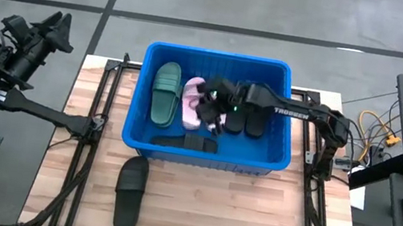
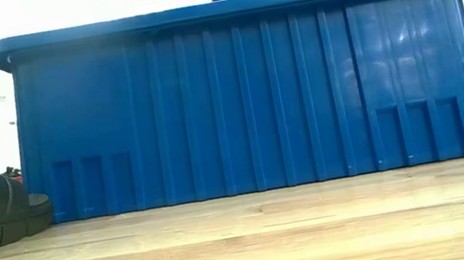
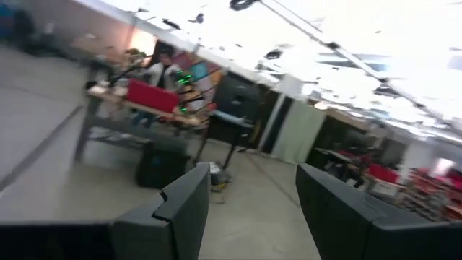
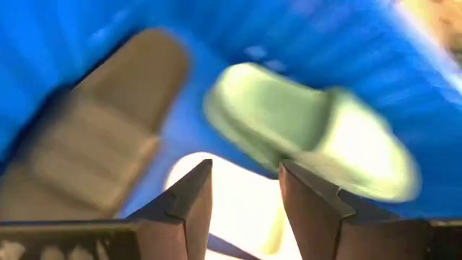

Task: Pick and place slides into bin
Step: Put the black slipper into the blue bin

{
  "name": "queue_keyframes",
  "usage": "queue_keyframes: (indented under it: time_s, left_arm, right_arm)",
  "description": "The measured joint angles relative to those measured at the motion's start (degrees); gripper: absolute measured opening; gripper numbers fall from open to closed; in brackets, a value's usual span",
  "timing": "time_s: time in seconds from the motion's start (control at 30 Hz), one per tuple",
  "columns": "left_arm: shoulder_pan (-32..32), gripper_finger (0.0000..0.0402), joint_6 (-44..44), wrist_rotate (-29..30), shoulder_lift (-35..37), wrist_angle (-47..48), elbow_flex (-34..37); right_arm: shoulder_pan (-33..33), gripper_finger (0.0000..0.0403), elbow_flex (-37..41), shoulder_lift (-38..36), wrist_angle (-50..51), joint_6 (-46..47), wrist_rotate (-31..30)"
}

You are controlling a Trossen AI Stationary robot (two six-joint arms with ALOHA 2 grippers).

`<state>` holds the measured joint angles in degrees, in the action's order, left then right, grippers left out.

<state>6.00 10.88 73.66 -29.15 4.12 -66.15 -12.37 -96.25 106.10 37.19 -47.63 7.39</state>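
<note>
On the tabletop, 1 black slide lies just in front of the blue bin. Inside the bin the right hand hovers with fingers parted, empty, over a pink slide beside a green slide. Its arm reads "TROSSEN". The left hand, open, waits off left.

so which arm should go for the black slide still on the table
Left, probably. The black slide lies left of centre in front of the bin. The right tool is inside the bin; the left tool is free.
</note>
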Motion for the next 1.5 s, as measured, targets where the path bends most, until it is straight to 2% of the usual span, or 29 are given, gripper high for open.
queue_keyframes:
  time_s: [0.17, 0.27, 0.33, 0.47, 0.57, 0.8, 0.93, 1.03, 1.27, 1.5]
  left_arm:
    - [0.0, 0.0192, -0.1, -8.0, 0.0, 1.6, 0.0]
    - [0.0, 0.0192, -0.2, -13.9, 0.0, 2.9, 0.0]
    - [0.0, 0.0192, -0.8, -17.8, -0.1, 4.2, 0.0]
    - [0.0, 0.0192, -5.2, -26.1, -0.1, 8.6, 0.0]
    - [0.0, 0.0192, -10.3, -32.6, -0.1, 12.0, 0.0]
    - [0.0, 0.0192, -28.3, -48.3, -1.0, 18.0, 0.0]
    - [0.0, 0.0192, -38.5, -56.8, -2.2, 20.5, 0.1]
    - [0.0, 0.0192, -44.5, -59.1, -4.0, 21.4, 0.0]
    - [0.1, 0.0192, -46.5, -61.2, -11.5, 20.1, -1.0]
    - [4.6, 0.0192, -50.1, -65.6, -20.4, 24.5, -7.2]
  right_arm:
    - [-3.6, 0.0139, -8.1, -1.3, -0.2, 8.8, 0.1]
    - [-6.1, 0.0131, -13.5, -2.3, -0.3, 16.0, 2.6]
    - [-8.3, 0.0127, -17.0, -2.9, -0.3, 22.1, 6.9]
    - [-10.8, 0.0119, -22.3, -4.6, -4.7, 31.8, 21.4]
    - [-10.6, 0.0114, -24.3, -6.5, -6.8, 32.7, 25.4]
    - [-10.0, 0.0104, -26.4, -11.0, -6.1, 29.6, 25.1]
    - [-10.3, 0.0099, -25.9, -14.2, -0.2, 28.5, 23.8]
    - [-10.3, 0.0096, -25.3, -16.1, 4.3, 28.1, 23.4]
    - [-10.3, 0.0094, -25.0, -20.0, 10.7, 28.9, 22.9]
    - [-10.3, 0.0087, -25.0, -24.8, 17.4, 29.1, 12.5]
